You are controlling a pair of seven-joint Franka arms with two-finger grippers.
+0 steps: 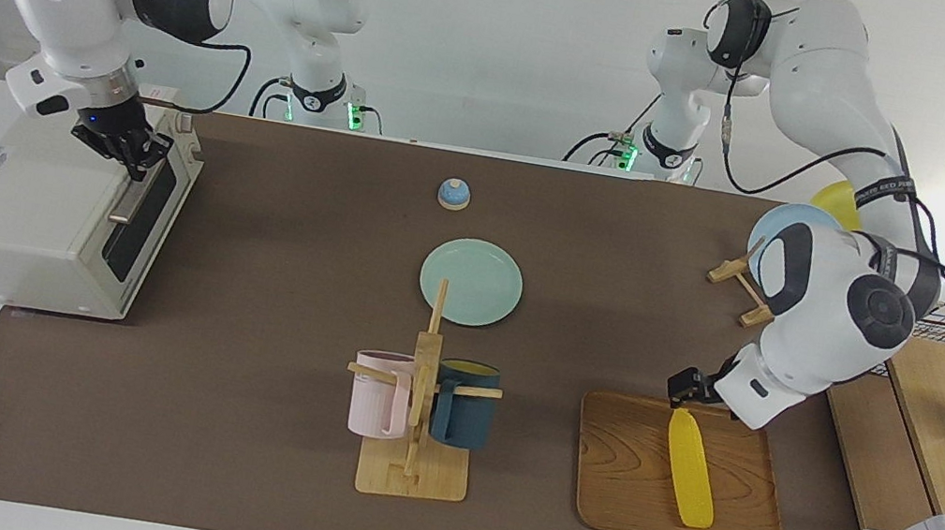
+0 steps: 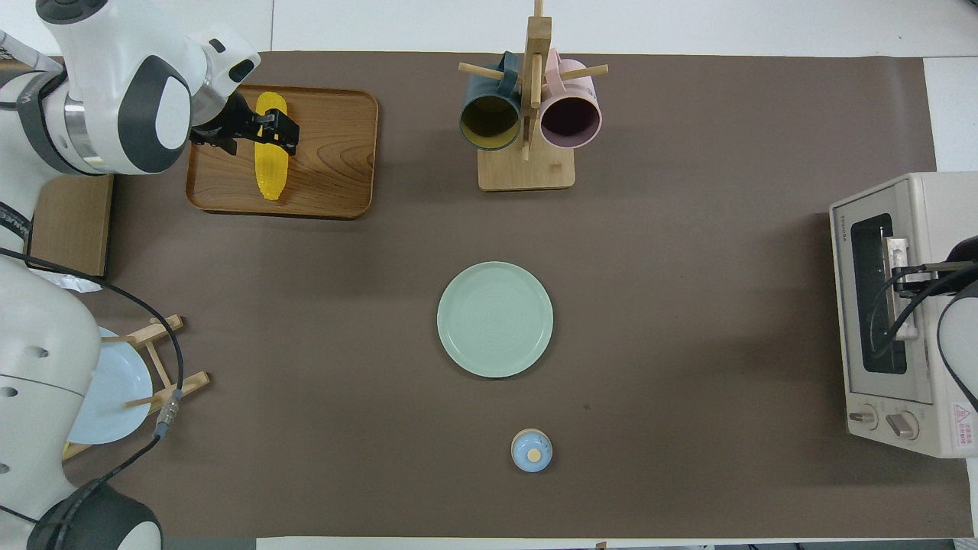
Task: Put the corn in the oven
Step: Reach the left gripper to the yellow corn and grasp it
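I see the corn point(image 1: 690, 479) lying on the wooden tray point(image 1: 619, 478) toward the left arm's end of the table, with the left gripper point(image 1: 683, 399) down at its robot-side tip; its fingers are open and do not clamp the cob. My right gripper point(image 1: 128, 152) sits at the handle of the oven point(image 1: 33, 224), door closed, its fingers hidden by the wrist, so their state is unclear.

Both arms point(image 1: 819, 291) were glossy white, built of rounded segments with dark grey joint caps and black bands. Black cables looped along the links. The bases showed green lights. The grippers were black: left gripper point(image 1: 685, 389), right gripper point(image 1: 117, 142).
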